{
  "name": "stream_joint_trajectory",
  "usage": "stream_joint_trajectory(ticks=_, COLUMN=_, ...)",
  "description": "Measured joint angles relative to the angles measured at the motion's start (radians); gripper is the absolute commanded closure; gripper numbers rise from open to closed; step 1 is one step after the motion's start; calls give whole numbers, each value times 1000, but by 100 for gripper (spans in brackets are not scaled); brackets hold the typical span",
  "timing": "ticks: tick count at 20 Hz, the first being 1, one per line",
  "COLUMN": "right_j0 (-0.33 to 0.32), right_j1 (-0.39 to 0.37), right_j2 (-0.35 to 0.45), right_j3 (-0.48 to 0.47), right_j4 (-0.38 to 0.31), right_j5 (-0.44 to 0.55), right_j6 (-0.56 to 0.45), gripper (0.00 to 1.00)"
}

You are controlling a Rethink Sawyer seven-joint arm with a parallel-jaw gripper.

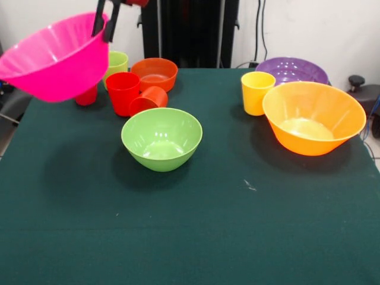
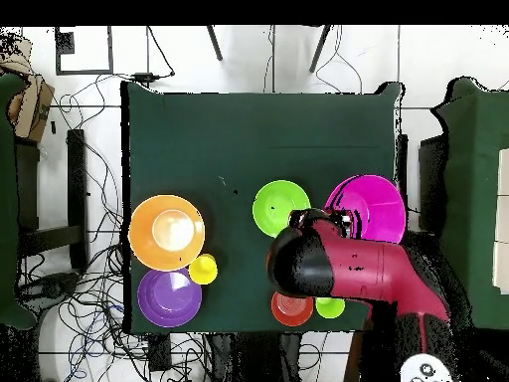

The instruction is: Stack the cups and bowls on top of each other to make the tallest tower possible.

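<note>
I have the gripper (image 1: 104, 27) clamped on the rim of the tilted pink bowl (image 1: 53, 59), lifted; next I judge it needs carrying over the green bowl (image 1: 161, 138).

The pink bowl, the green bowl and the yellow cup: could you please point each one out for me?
pink bowl (image 1: 50, 62), front view, on its outer wall, lifted and tilted.
green bowl (image 1: 161, 138), front view, on its inner wall.
yellow cup (image 1: 255, 95), front view, on its side wall.

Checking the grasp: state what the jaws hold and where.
The gripper holds the large pink bowl by its rim, lifted and tilted above the table.
</note>
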Motion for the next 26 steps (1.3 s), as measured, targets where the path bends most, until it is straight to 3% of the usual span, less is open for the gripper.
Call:
stream_joint_trajectory(ticks=4, right_j0=55, right_j1=-32, right_j2=-33, right_j3=0, right_j4=1, right_j5=7, right_j6=3, gripper=100)
stream_joint_trajectory(ticks=5, right_j0=101, right_j1=-46, right_j2=-56, right_j3=1, right_j4=4, right_j5=14, right_j6=10, gripper=100)
stream_joint_trajectory(ticks=14, right_j0=248, right_j1=-48, right_j2=-92, right_j3=8, right_j4=50, right_j5=25, right_j6=74, gripper=100)
stream_joint_trajectory(ticks=21, right_j0=242, right_j1=-23, right_j2=-93, right_j3=11, right_j4=88, right_j5=25, right_j6=102, gripper=100)
stream_joint_trajectory(ticks=26, right_j0=195, right_j1=-11, right_j2=-99, right_j3=11, right_j4=96, right_j5=25, right_j6=102, gripper=100)
